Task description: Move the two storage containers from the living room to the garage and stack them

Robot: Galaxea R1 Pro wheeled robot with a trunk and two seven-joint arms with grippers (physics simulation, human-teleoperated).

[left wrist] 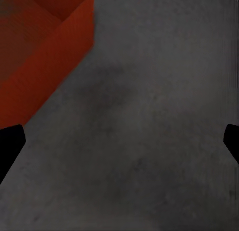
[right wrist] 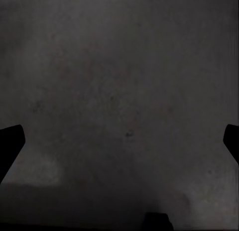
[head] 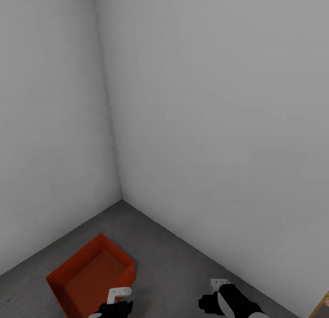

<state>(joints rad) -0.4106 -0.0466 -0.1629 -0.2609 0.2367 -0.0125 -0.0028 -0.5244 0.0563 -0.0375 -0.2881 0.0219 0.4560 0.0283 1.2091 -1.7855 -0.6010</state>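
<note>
One orange-red storage container [head: 91, 274] sits open-topped on the dark concrete garage floor [head: 173, 263] near the wall corner. It lies just ahead and to the outer side of the left gripper [left wrist: 119, 141], its long axis running diagonally toward the corner. That gripper's fingers are spread wide over bare floor, gripping nothing, the bin's wall [left wrist: 45, 57] close beside it. Further right, the right gripper [right wrist: 119, 141] is likewise wide apart and empty, well clear of the bin. The left arm is judged nearer.

Matt plastic container [head: 91, 274] on rough speckled concrete floor [head: 169, 263].
</note>
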